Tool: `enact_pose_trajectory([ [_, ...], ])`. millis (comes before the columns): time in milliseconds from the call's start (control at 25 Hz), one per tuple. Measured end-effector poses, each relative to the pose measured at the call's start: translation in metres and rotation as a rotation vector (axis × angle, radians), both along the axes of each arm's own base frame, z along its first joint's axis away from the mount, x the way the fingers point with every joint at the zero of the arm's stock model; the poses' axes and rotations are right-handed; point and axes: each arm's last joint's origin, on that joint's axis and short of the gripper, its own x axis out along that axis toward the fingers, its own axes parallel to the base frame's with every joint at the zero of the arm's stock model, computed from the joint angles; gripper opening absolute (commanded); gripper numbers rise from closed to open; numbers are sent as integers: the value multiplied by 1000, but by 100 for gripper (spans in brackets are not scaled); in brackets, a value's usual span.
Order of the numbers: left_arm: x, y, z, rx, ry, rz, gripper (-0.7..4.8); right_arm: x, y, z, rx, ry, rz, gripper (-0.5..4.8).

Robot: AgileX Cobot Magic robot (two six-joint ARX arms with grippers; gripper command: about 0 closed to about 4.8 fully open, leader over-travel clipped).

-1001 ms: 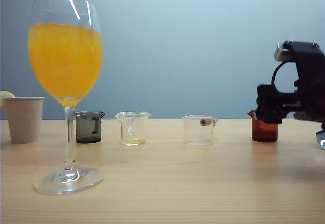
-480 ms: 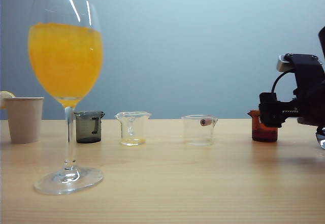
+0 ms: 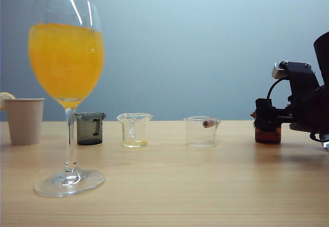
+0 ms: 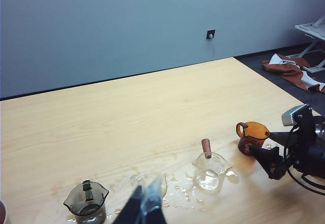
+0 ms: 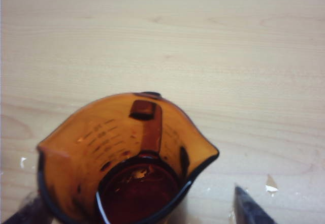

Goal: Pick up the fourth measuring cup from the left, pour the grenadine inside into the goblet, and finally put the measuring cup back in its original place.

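In the exterior view, the goblet stands near the camera at the left, full of orange juice, with no red layer visible in it yet. A beige paper cup stands behind it, and four small cups are in a row on the table: a smoky grey cup, a clear cup, a second clear cup, and the fourth measuring cup, amber-brown, at the right end. Compared with one second ago, the right gripper has come lower and further in, so its black fingers now cover the upper part of this cup. In the left wrist view, the right gripper reaches in from the side, just beside the amber cup, which still stands on the wet table. The left gripper hangs above the row, and its thin fingers look closed with nothing between them. In the right wrist view, the amber cup fills the space between the widely open jaws, and one fingertip shows beside it; the dark grenadine lies at the bottom. The cup is therefore not gripped yet; probably the next step is closing the jaws on it.
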Motion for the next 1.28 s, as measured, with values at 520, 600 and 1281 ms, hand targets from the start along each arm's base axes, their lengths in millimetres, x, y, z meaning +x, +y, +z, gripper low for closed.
enact_pose_trajectory([
  [520, 0, 0, 0, 0, -1, 0, -4, 17, 3, -5, 2, 2, 9, 479],
  [600, 0, 0, 0, 0, -1, 0, -4, 17, 3, -5, 5, 2, 19, 479],
  [1281, 0, 0, 0, -20, 11, 3, -4, 31, 6, -11, 10, 2, 35, 469],
])
